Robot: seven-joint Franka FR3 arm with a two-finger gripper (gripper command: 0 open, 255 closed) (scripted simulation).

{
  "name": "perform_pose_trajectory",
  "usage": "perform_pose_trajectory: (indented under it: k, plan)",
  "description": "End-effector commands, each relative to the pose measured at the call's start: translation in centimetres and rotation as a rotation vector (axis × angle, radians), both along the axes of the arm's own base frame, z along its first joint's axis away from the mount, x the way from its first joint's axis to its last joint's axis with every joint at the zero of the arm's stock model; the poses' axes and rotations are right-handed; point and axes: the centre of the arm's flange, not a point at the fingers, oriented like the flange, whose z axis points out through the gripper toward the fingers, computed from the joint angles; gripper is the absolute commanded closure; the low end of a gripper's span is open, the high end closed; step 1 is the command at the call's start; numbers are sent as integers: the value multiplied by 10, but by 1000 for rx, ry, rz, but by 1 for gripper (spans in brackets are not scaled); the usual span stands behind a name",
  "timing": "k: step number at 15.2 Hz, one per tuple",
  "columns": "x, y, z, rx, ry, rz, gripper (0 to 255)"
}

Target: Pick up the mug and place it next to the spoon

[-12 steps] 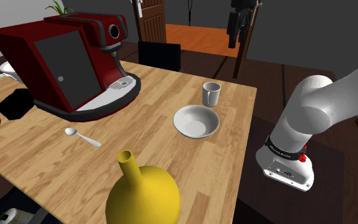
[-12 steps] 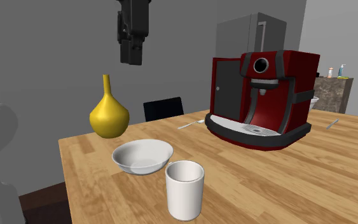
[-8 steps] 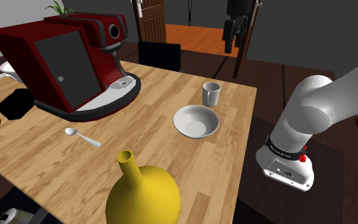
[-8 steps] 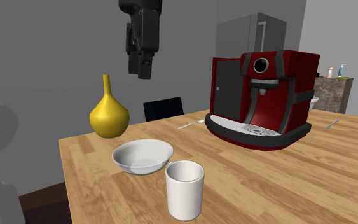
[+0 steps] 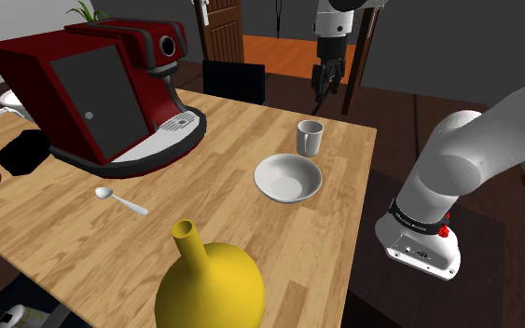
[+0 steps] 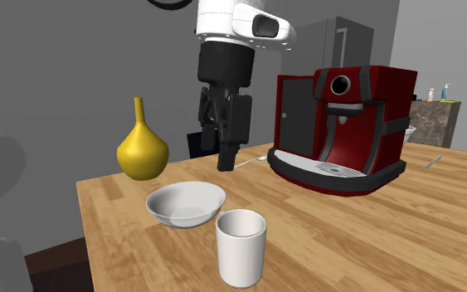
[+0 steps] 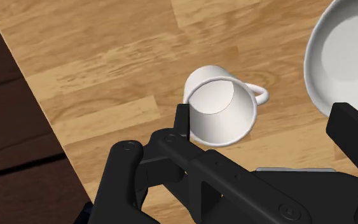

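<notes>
Overhead, at the shoulder view's top centre-right, the gripper (image 5: 326, 89) hangs above the white mug (image 5: 310, 138), centre-right on the table (image 5: 223, 149); the spoon (image 5: 120, 199) lies left of centre. Second exterior view: mug at bottom centre. Wrist view: fingers (image 7: 182, 118) spread wide, empty, mug beneath them.

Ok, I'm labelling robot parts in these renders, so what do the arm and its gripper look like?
The arm is glossy white, built of thick rounded segments, with a dark band carrying small white lettering near its base and a small red spot beside it. The gripper is all black and boxy, with two flat-sided fingers.
</notes>
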Motion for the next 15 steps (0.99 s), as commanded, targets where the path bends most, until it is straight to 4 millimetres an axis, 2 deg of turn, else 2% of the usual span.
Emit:
perform_pose_trajectory:
  k: [1, 9, 15]
  plan:
    - [9, -10, -21, 1, 7, -15, 0]
    - [48, -48, -111, 6, 40, -70, 0]
    - [44, -46, -142, 6, 40, -70, 0]
